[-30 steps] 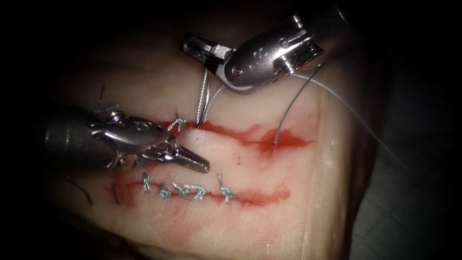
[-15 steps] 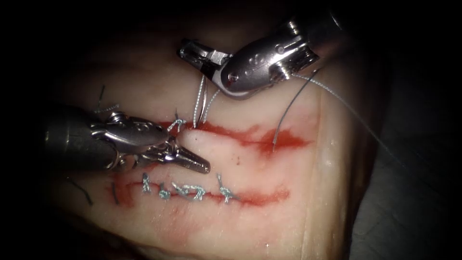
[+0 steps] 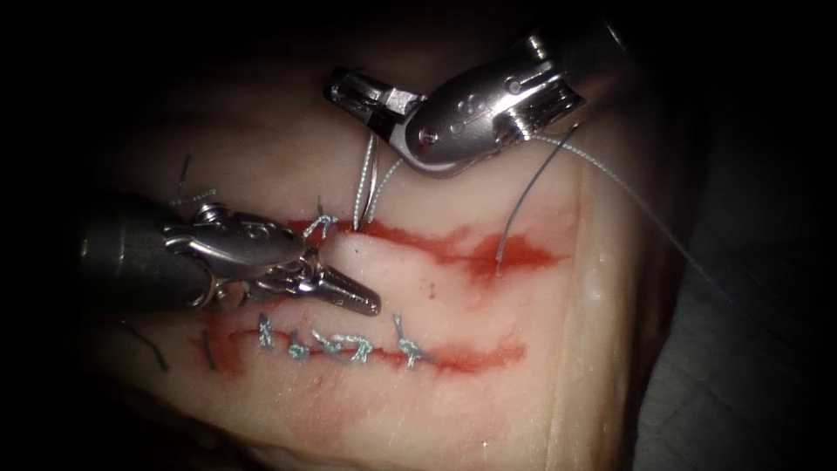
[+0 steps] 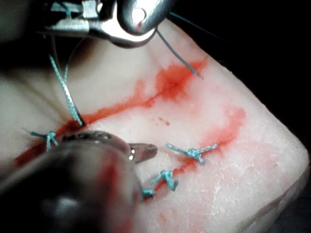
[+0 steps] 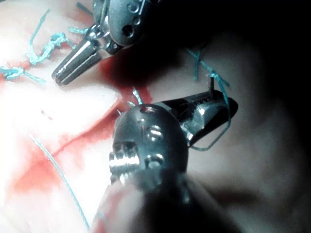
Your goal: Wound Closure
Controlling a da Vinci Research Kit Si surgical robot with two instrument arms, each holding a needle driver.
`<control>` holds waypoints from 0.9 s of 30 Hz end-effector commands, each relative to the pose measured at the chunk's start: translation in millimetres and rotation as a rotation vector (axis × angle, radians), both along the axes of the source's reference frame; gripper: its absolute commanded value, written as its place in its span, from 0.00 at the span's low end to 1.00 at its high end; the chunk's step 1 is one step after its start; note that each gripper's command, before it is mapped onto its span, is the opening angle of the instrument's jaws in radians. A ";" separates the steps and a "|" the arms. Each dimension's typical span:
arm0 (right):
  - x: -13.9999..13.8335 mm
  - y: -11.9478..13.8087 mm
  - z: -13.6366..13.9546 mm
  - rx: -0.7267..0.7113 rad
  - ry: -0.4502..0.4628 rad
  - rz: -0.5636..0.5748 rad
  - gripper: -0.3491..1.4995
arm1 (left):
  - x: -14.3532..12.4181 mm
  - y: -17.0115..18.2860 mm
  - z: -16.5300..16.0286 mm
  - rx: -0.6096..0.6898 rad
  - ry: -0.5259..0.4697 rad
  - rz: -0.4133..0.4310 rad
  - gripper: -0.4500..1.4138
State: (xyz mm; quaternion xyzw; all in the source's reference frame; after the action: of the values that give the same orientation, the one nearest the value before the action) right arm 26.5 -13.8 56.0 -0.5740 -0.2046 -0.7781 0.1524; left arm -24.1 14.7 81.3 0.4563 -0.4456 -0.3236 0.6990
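Observation:
The tissue (image 3: 514, 305) has two red cuts. At the left part of the upper cut (image 3: 453, 247), just right of a tied knot (image 3: 321, 225), the thin curved needle (image 3: 370, 179) stands up with its lower end in the tissue. My right tool (image 3: 342, 90) hangs above it, jaws shut on the needle's upper end (image 5: 214, 90). Pale thread (image 3: 628, 187) trails off to the right, and a darker strand (image 3: 523, 196) drops into the cut further right. My left tool (image 3: 370, 303) lies on the tissue between the cuts, jaws shut and holding nothing (image 4: 148, 151).
The lower cut (image 3: 471, 356) carries several tied stitches (image 3: 349, 349) with short thread ends. Red fluid (image 3: 514, 253) pools at the right end of the upper cut. Cut thread bits (image 3: 185, 170) lie at the left. The tissue's edge (image 3: 610, 288) falls off on the right.
The right tool, with the needle, nudged a little to the left and came back. The needle's lower end stays at the cut. The left tool has not moved.

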 end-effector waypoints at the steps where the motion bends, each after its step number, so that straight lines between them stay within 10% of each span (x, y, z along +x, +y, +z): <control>1: 1.0 0.2 0.4 0.006 0.011 0.006 0.00 | -0.5 0.1 0.5 -0.001 0.000 -0.001 0.00; 27: 1.2 0.0 0.5 0.076 0.049 0.044 0.00 | -0.5 0.1 0.4 -0.001 0.000 -0.001 0.00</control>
State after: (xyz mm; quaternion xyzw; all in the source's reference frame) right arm 26.6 -14.0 56.1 -0.5801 -0.1821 -0.7694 0.1957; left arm -24.1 14.7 81.3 0.4559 -0.4456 -0.3240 0.6990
